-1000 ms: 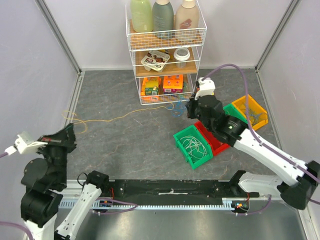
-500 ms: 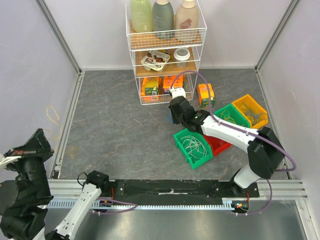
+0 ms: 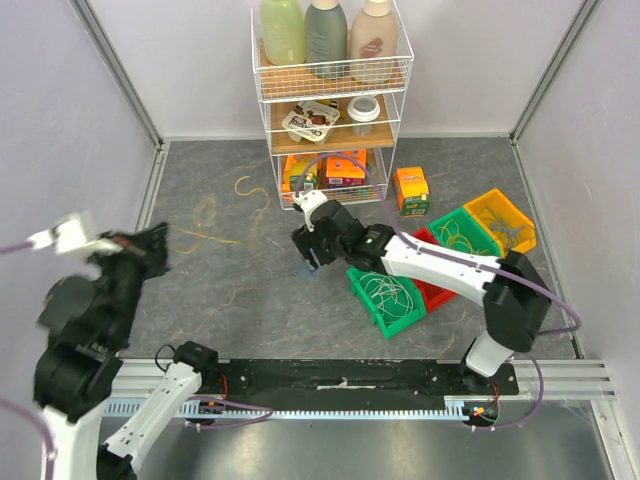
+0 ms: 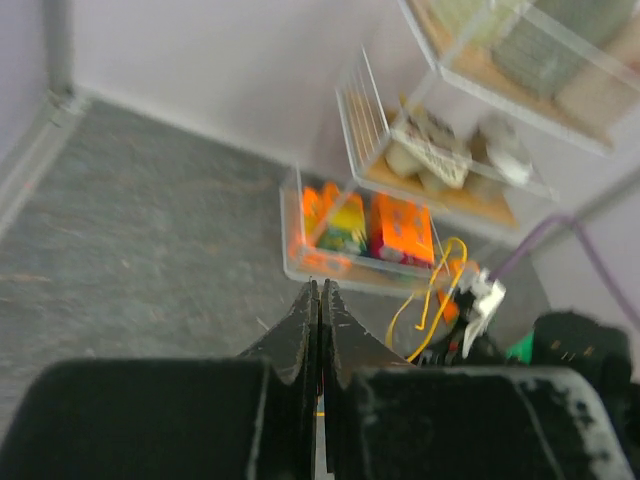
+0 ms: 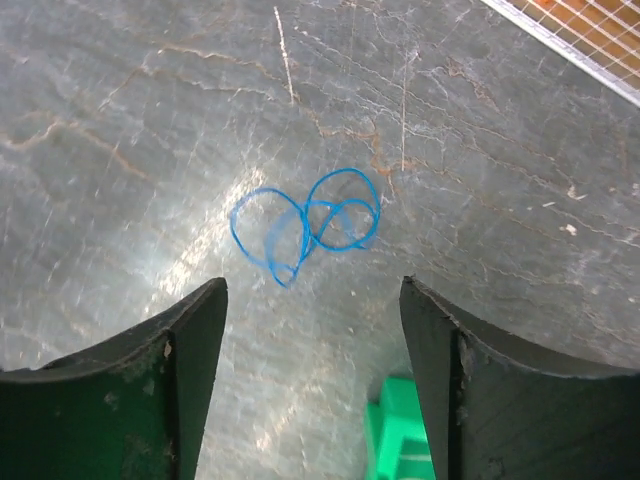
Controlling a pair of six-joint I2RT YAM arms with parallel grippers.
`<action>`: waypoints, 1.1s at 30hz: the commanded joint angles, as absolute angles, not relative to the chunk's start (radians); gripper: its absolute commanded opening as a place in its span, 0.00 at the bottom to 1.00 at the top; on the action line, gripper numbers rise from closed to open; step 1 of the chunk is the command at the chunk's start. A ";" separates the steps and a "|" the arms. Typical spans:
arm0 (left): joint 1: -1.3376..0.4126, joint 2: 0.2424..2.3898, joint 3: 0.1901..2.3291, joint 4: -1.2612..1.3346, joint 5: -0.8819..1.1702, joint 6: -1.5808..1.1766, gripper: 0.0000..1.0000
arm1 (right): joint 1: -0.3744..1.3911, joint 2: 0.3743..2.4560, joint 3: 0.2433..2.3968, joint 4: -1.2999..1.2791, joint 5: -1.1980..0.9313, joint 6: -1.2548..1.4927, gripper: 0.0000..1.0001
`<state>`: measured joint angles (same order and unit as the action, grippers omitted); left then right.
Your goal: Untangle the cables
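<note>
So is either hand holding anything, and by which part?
Right hand: open over a loose blue cable, holding nothing. Left hand: shut; whether it pinches anything cannot be told.

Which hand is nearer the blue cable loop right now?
Right. The right hand sits open directly above the blue cable; the left hand, shut, is far off to its left.

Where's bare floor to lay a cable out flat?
Free: dark stone floor between thin yellow cable and front rail; back-left corner beside white wire shelf rack. Crowded: right of centre, green, red and yellow plastic bins beneath the right arm, blue cable loop below the right gripper.
</note>
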<state>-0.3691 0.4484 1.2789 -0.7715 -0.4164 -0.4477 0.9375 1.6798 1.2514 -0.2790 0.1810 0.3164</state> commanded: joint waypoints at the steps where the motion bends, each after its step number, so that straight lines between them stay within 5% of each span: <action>1: -0.374 0.555 1.209 -0.720 -0.059 -0.482 0.02 | 0.925 1.498 1.261 -0.371 0.091 0.249 0.80; 8: -0.374 0.615 1.089 -0.554 0.345 -0.420 0.01 | 0.901 1.223 1.275 -0.431 0.072 0.253 0.87; 12: -0.373 0.601 1.036 -0.470 0.501 -0.400 0.02 | 0.864 1.219 1.374 -0.396 -0.169 0.296 0.88; 16: -0.373 0.604 1.012 -0.437 0.564 -0.397 0.02 | 0.876 1.304 1.378 -0.233 -0.508 0.368 0.88; 27: -0.373 0.611 1.012 -0.437 0.621 -0.362 0.02 | 1.019 1.427 1.396 -0.117 -0.584 0.419 0.86; 33: -0.373 0.617 1.014 -0.434 0.627 -0.360 0.02 | 1.038 1.445 1.354 -0.032 -0.621 0.488 0.72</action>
<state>-0.3714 0.6098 1.0096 -0.4755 0.5873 -0.3992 1.0233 1.4456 1.3682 -0.1326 -0.5690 0.4328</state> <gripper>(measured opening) 0.026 0.756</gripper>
